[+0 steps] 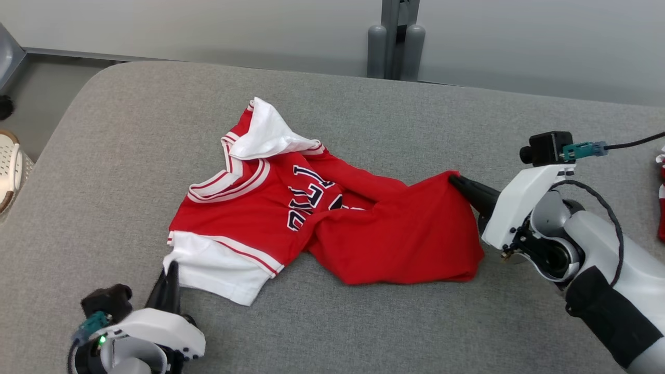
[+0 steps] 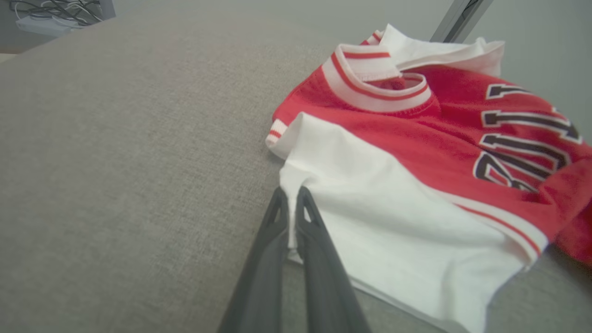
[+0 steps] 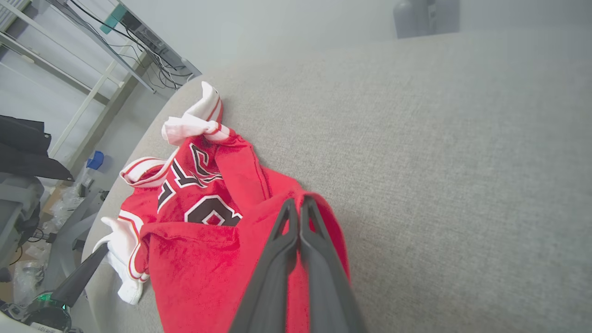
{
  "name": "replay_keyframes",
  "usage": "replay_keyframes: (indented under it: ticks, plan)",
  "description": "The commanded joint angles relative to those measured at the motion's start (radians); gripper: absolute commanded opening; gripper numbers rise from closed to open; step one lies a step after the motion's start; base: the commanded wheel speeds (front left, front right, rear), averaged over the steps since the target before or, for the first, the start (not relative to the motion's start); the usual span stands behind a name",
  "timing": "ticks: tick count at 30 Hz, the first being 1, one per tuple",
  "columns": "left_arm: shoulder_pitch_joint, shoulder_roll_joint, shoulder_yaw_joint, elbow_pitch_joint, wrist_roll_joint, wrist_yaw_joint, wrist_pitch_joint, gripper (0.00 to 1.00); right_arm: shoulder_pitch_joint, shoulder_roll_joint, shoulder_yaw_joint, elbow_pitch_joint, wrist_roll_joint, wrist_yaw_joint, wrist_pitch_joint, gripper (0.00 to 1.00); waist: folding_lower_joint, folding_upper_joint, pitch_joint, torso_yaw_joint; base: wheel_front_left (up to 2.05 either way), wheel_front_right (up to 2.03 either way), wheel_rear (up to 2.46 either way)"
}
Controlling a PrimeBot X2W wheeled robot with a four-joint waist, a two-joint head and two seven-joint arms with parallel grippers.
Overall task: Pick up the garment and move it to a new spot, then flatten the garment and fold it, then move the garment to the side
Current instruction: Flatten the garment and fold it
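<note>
The garment (image 1: 363, 228) is a red jersey with white sleeves, striped trim and dark lettering, lying crumpled mid-table. My left gripper (image 1: 170, 272) is shut on the edge of the white sleeve (image 2: 370, 208) at the jersey's near-left corner; in the left wrist view a fold of white cloth runs between its fingers (image 2: 307, 217). My right gripper (image 1: 453, 180) is shut on the red hem at the jersey's right end, and the red fabric (image 3: 199, 259) bunches around its fingertips (image 3: 298, 208). The garment (image 3: 203, 185) slumps between both grips.
The grey fabric-covered table (image 1: 130, 156) has a rounded far-left corner and wide bare cloth on every side of the jersey. A grey post (image 1: 396, 36) stands behind the far edge. Another red and white item (image 1: 661, 202) shows at the right border. A pale basket (image 1: 10, 166) sits off the left edge.
</note>
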Motion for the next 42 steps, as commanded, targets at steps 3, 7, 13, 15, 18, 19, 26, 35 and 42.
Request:
replay_keyframes:
  ticks: [3, 7, 13, 15, 18, 19, 26, 35, 42]
  plan:
    - [-0.027, 0.005, 0.062, -0.107, -0.072, -0.037, -0.010, 0.00, -0.003, -0.064, 0.028, -0.073, 0.019, 0.000, -0.076, 0.00, 0.0000, 0.0000, -0.014, -0.013, 0.00, 0.00, 0.00]
    - [-0.065, 0.023, 0.114, -0.294, -0.171, -0.075, -0.004, 0.00, -0.005, -0.144, 0.053, -0.167, 0.045, 0.000, -0.143, 0.00, 0.0000, 0.0000, -0.034, -0.036, 0.00, 0.00, 0.00]
    - [-0.172, 0.110, 0.131, -0.565, -0.231, -0.076, 0.134, 0.00, -0.045, -0.247, 0.052, -0.292, 0.080, 0.000, -0.244, 0.00, 0.0000, 0.0000, -0.080, -0.088, 0.00, 0.00, 0.00]
    - [-0.222, 0.149, 0.124, -0.616, -0.209, -0.064, 0.179, 0.00, -0.072, -0.275, 0.047, -0.329, 0.079, 0.000, -0.270, 0.00, 0.0000, 0.0000, -0.096, -0.107, 0.00, 0.00, 0.00]
    - [-0.301, 0.191, 0.109, -0.650, -0.185, -0.055, 0.233, 0.00, -0.122, -0.301, 0.058, -0.367, 0.050, 0.000, -0.306, 0.00, 0.0000, 0.0000, -0.129, -0.144, 0.00, 0.00, 0.00]
    - [-0.331, 0.204, 0.107, -0.653, -0.174, -0.053, 0.241, 0.00, -0.138, -0.308, 0.062, -0.376, 0.041, 0.000, -0.314, 0.00, 0.0000, 0.0000, -0.141, -0.155, 0.00, 0.00, 0.00]
    - [-0.518, 0.265, 0.056, -0.605, -0.087, -0.056, 0.257, 0.00, -0.263, -0.334, 0.091, -0.408, -0.020, 0.000, -0.325, 0.00, 0.0000, 0.0000, -0.205, -0.216, 0.00, 0.00, 0.00]
    - [-0.683, 0.353, -0.058, -0.505, -0.117, -0.086, 0.444, 0.00, -0.382, -0.368, 0.111, -0.337, -0.100, 0.000, -0.299, 0.00, 0.0000, 0.0000, -0.248, -0.258, 0.00, 0.00, 0.00]
    - [-0.777, 0.307, -0.088, -0.406, -0.261, -0.091, 0.605, 0.00, -0.439, -0.360, 0.142, -0.276, -0.108, 0.000, -0.270, 0.00, 0.0000, 0.0000, -0.251, -0.266, 0.00, 0.00, 0.00]
